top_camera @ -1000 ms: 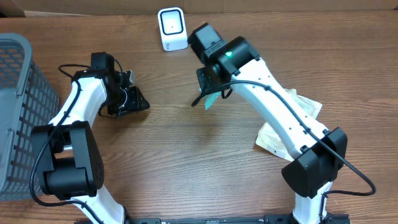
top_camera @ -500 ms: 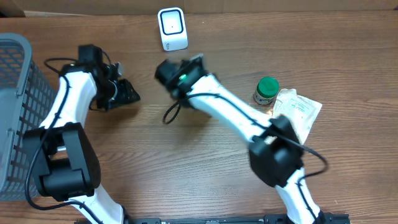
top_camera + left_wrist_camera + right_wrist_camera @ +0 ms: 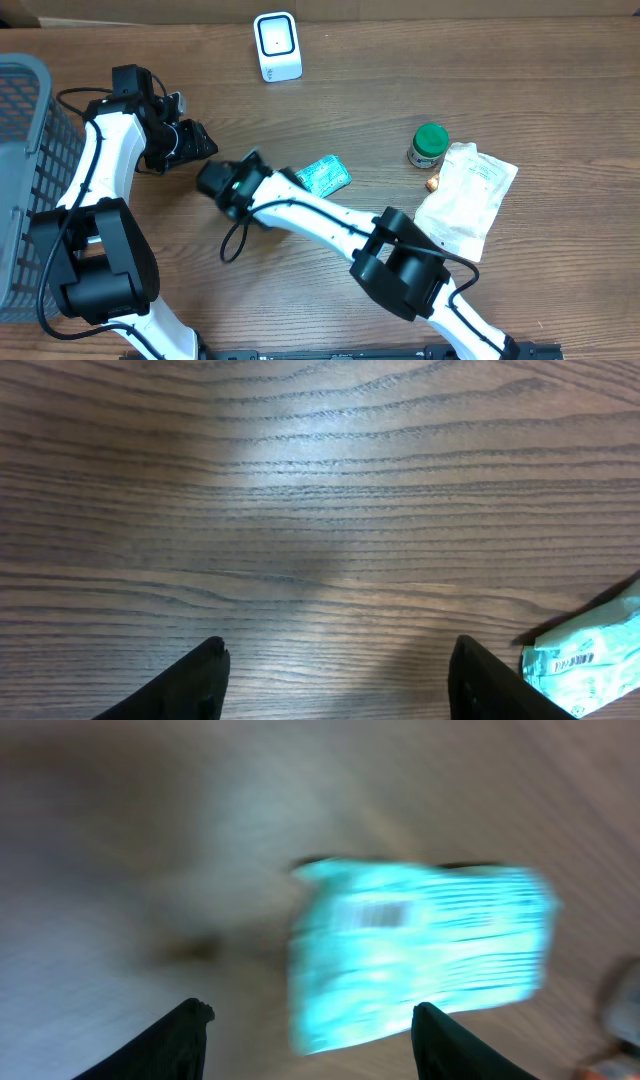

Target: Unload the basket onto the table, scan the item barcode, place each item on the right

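Just ahead of R gripper (image 3: pixel 312 1012), teal pkt (image 3: pixel 420 955)

You've got open table (image 3: pixel 420 70) btwn scanner (image 3: pixel 277 46) and teal packet (image 3: pixel 323 175). Basket (image 3: pixel 25 150) blocks the left edge; bottle (image 3: pixel 429 145) & pouch (image 3: pixel 466 195) crowd the right side; right arm (image 3: pixel 310 215) lies across mid-table.

Both arms share one build: smooth white shells along the links and bulky black housings at the joints. The left arm (image 3: pixel 100 165) has a thin black cable (image 3: pixel 75 93) arching off its far joint. The right arm (image 3: pixel 300 212) trails a black cable loop (image 3: pixel 224 250) near its wrist. The left gripper (image 3: pixel 338 650) and the right gripper (image 3: pixel 312 1010) each end in two matte black fingers (image 3: pixel 205 678) with rounded, wedge-shaped tips.
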Motion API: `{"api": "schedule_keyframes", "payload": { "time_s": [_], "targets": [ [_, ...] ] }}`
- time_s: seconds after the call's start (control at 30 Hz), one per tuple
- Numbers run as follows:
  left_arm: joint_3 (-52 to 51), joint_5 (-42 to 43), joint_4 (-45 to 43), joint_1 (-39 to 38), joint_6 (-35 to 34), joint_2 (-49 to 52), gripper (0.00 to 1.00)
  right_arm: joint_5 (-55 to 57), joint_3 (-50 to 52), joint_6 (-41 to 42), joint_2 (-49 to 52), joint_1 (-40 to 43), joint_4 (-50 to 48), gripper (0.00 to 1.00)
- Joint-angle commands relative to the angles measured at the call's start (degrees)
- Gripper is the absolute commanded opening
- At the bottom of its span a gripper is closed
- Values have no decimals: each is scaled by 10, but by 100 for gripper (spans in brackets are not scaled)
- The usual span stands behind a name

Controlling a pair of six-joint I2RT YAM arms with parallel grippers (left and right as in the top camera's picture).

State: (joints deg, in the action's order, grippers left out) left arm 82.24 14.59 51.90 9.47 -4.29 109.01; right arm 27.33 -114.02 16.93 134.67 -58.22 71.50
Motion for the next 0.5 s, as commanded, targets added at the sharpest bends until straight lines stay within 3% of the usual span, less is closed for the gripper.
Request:
{"api": "schedule_keyframes", "payload": {
  "time_s": [0.0,0.2,0.33,0.47],
  "targets": [
    [8,-12,-1,-1,0,2,59,-91,-38,-20,-2,4,-1,63],
    [7,-10,-1,-1,0,2,71,-162,-73,-25,-41,75,26,63],
    [7,-10,-1,-2,0,3,100,-257,-78,-77,-80,151,54,63],
    [7,-10,-2,-4,-9,3,100,-353,-78,-151,-97,246,89,66]
  ]
}}
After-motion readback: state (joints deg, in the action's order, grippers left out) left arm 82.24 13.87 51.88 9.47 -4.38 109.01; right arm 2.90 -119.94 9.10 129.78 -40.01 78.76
